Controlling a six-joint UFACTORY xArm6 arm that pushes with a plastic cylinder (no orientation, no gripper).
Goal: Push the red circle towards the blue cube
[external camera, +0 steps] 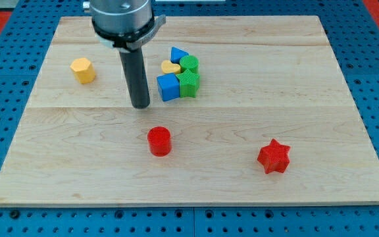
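Wooden bench (242, 118) with my tip (140, 105) at centre frame, just left of the blue cube (168, 87). The end effector is a plain rod with no jaws. The red circle (158, 141) lies below the tip, apart from it. A red star (273, 157) sits lower right; a yellow block (83, 70) upper left.

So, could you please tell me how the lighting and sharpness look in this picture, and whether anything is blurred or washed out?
Camera view: even, soft light on the wooden board, no harsh glare; the red circle and red star cast only faint shadows; the blue cube and its neighbours look sharp; my tip is crisp, between cube and circle; the arm's top is cropped.
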